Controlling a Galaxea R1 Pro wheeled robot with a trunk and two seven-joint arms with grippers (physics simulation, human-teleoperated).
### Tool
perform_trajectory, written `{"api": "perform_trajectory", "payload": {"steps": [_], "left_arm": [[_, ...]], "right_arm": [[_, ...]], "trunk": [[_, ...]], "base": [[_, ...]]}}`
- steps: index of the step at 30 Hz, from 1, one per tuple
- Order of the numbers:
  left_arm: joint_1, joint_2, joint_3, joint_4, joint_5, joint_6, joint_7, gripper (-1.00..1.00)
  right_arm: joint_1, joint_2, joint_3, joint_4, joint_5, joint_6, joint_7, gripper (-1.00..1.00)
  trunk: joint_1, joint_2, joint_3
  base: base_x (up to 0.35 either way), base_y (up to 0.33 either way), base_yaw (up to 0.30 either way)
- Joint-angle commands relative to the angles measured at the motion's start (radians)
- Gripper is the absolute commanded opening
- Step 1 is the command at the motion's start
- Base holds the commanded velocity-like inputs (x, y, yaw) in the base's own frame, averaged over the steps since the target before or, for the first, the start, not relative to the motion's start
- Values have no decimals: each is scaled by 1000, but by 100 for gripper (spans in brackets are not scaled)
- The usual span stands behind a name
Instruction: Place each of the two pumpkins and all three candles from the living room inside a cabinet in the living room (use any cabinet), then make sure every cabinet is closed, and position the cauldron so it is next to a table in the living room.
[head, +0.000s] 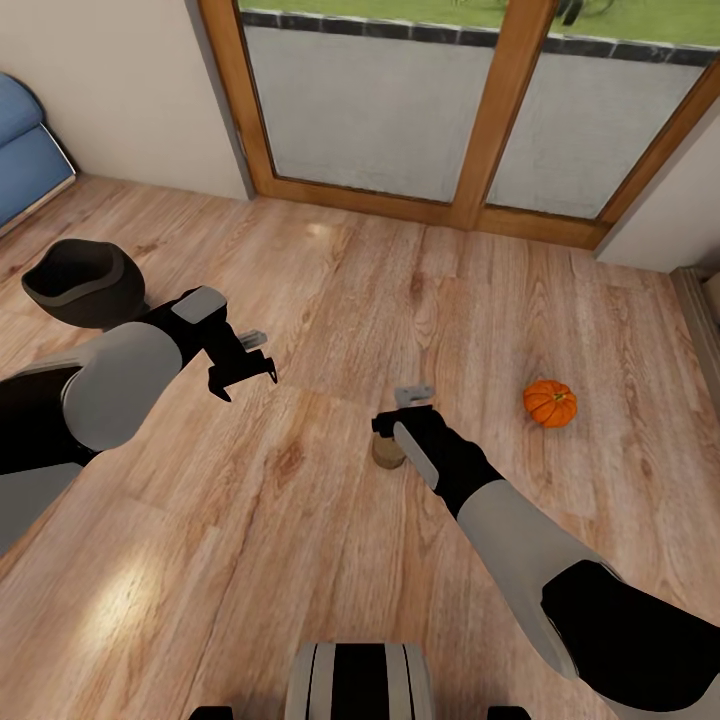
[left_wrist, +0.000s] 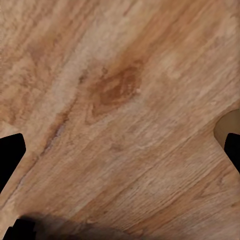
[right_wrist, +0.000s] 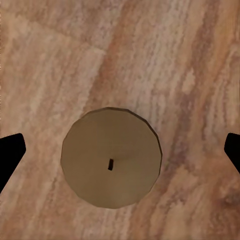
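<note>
Nearest us, the right arm hides most of the candle (head: 387, 455): we see just a tan, stubby side on the floor (head: 330, 300) under the right gripper (head: 413, 400). From the wrist the candle (right_wrist: 111, 157) is a flat, faceted disc with a short dark wick, and the right gripper (right_wrist: 120, 150) hangs above it with its black fingertips (right_wrist: 10, 150) spread wide, touching nothing. The left gripper (head: 243, 372) hovers over bare planks, fingers apart (its tips (left_wrist: 10, 155) are cut off at the frame edges), gripping nothing. The floor is light wood with strong grain and knots.

Right of the candle, well apart from it, sits a ribbed orange pumpkin (head: 550, 403). At far left the round black cauldron (head: 80, 282) is partly hidden by the left arm. Beyond, a blue sofa (head: 28, 150) is cropped, and wood-framed glass doors (head: 480, 110) close the view.
</note>
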Motion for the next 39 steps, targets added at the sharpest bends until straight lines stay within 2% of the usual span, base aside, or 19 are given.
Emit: {"api": "perform_trajectory", "payload": {"steps": [1, 3, 14, 22, 27, 34, 39], "left_arm": [[0, 0, 8, -1, 3, 3, 10, 100], [0, 0, 8, -1, 3, 3, 10, 100], [0, 1, 9, -1, 3, 4, 10, 100], [0, 4, 8, -1, 3, 2, 10, 100], [0, 4, 9, -1, 3, 1, 6, 100], [0, 3, 9, -1, 3, 1, 4, 100], [0, 4, 9, -1, 3, 2, 4, 100]], "right_arm": [[-1, 0, 3, 0, -10, 2, -8, 100], [-1, 0, 3, -1, -11, 2, -7, 100], [-1, 0, 2, -7, -12, 1, -3, 100], [-1, 0, 2, -11, -13, 3, -2, 100], [-1, 0, 2, -25, -13, 11, 42, 100], [-1, 0, 2, -27, -13, 11, 60, 100], [-1, 0, 2, -25, -13, 11, 63, 100]], "trunk": [[0, 0, -4], [1, -1, -12], [1, -1, -12], [5, -3, -43], [5, -3, -43], [5, -3, -43], [7, -4, -59]], "base": [[0, 0, 0], [0, 0, 0], [0, 0, 0], [0, 0, 0], [0, 0, 0], [0, 0, 0], [0, 0, 0]]}}
